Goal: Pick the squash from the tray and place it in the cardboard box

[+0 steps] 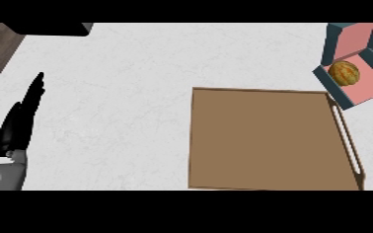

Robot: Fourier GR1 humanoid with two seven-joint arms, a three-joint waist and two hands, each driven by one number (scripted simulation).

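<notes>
The squash [344, 73] already lies inside the box [355, 43] at the far right of the desk [131, 79], just beyond the brown tray [262, 138]. It looks small, round, hard and smooth, likely to roll, best cupped round its middle. The left robot hand [23, 113] rests at the left edge, fingers straight; the right one is out of view

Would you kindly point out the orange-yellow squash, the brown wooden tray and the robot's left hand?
orange-yellow squash [344, 73], head view, its rounded top.
brown wooden tray [262, 138], head view, its bare floor.
left hand [22, 116], head view, its black fingers.
</notes>
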